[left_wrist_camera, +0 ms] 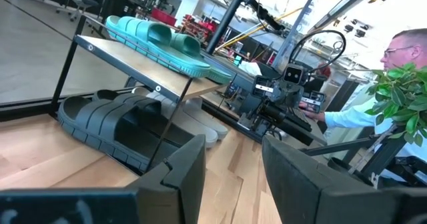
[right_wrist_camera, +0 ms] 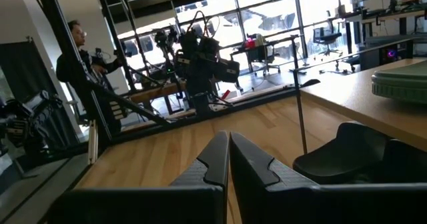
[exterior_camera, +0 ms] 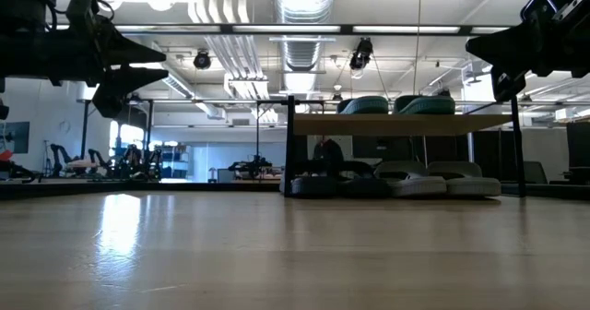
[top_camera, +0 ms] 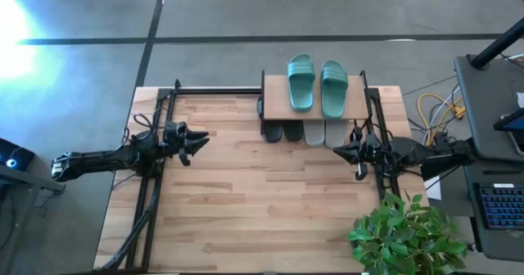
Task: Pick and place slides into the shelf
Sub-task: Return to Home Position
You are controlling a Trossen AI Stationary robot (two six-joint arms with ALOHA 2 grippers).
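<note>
The shelf (top_camera: pixel 274 103) stands at the table's far edge, right of the middle. Two teal-green slides (top_camera: pixel 317 84) lie side by side on its wood top board (left_wrist_camera: pixel 133 61). On the lower tier rest two black slides (top_camera: pixel 282 131) and two light grey slides (top_camera: pixel 325 132), soles down, also seen in the low view as black slides (exterior_camera: pixel 323 183) and grey slides (exterior_camera: pixel 433 181). My left gripper (top_camera: pixel 199 140) hovers open over the table's left part, pointing at the shelf. My right gripper (top_camera: pixel 340 151) hovers shut just near of the shelf's right end, pointing left.
A potted plant (top_camera: pixel 401 234) stands at the table's near right corner. Black rail frames run along the table's left side (top_camera: pixel 151 201) and right side (top_camera: pixel 385 177). A desk with a keyboard (top_camera: pixel 499 201) sits beyond the right edge. A person (left_wrist_camera: pixel 400 57) is behind the right arm.
</note>
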